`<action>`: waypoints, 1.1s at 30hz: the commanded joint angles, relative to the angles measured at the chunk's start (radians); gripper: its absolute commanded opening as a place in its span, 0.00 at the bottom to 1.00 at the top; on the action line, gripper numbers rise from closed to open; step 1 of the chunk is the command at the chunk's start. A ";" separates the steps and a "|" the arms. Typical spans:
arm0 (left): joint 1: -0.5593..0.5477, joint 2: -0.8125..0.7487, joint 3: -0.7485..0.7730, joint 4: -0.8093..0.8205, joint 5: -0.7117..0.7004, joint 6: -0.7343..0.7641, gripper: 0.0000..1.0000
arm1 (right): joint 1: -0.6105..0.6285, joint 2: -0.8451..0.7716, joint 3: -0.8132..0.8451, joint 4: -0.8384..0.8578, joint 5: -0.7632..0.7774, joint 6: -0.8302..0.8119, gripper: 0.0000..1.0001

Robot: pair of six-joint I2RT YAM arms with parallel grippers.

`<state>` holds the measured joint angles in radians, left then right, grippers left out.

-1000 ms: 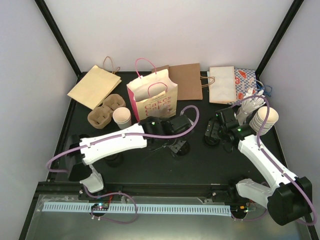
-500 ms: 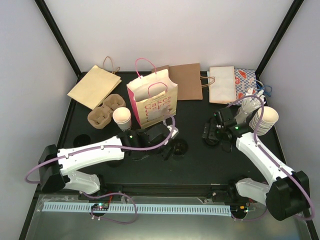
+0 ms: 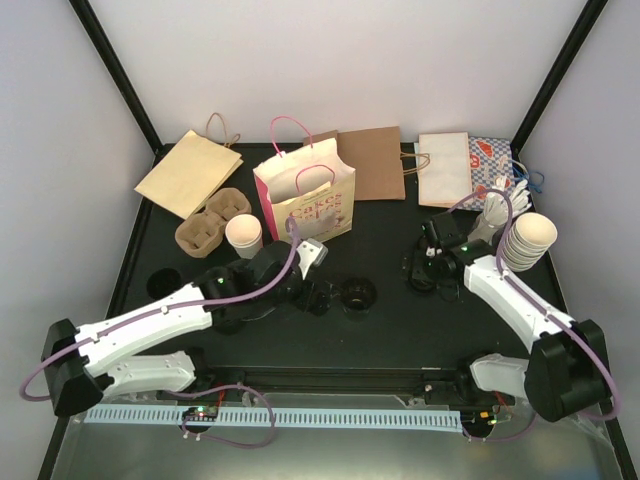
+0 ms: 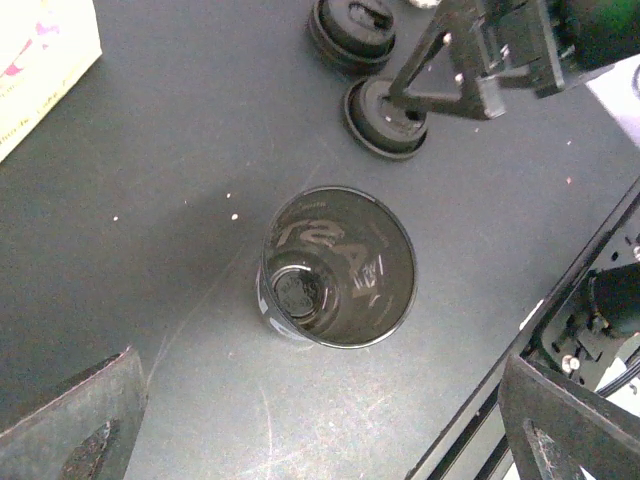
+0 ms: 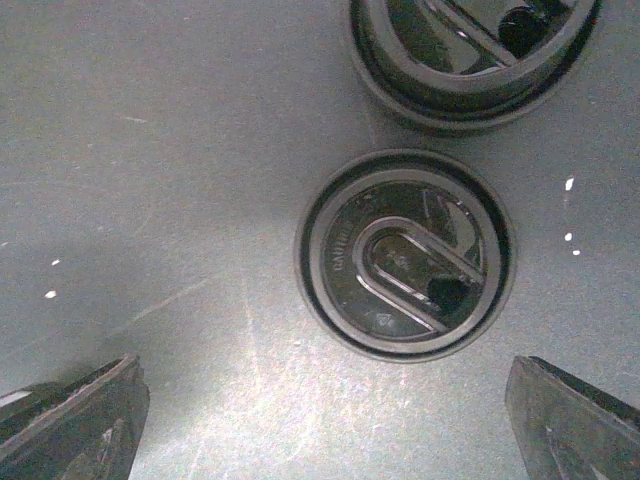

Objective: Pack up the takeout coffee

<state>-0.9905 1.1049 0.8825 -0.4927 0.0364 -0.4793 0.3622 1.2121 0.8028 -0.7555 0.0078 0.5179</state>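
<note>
A small white paper cup stands upright between the cup carrier [image 3: 210,220] and the cream bag with pink print [image 3: 305,205]. My left gripper [image 3: 318,296] is open just left of the takeout coffee, a dark glossy cup [image 3: 357,292]. In the left wrist view that cup [image 4: 337,265] stands free ahead of the spread fingers [image 4: 80,420], and my left gripper [image 4: 320,425] holds nothing. My right gripper [image 3: 423,271] hovers over the black lids. In the right wrist view it [image 5: 320,425] is open, with one lid [image 5: 405,255] lying just ahead of it.
A second black lid [image 5: 470,45] lies beyond the first. A stack of cream cups [image 3: 527,240] leans at the right, with white cutlery [image 3: 497,212] behind it. Flat paper bags [image 3: 190,172] [image 3: 372,162] [image 3: 444,168] lie along the back. The table's front rail [image 3: 320,378] runs below.
My left gripper has opened, let go of the dark cup and drawn back to the left. The right gripper has shifted slightly left and back over the lids.
</note>
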 commanded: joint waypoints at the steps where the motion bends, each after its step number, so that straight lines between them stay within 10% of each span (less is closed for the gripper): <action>1: 0.010 -0.073 -0.056 0.117 0.030 -0.003 0.99 | -0.007 0.060 0.047 -0.023 0.066 0.025 1.00; 33: 0.013 -0.096 -0.174 0.208 -0.001 0.047 0.99 | -0.060 0.193 0.049 0.005 0.134 0.078 0.99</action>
<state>-0.9817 0.9974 0.7021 -0.2920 0.0265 -0.4561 0.3080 1.3819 0.8394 -0.7647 0.1299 0.5747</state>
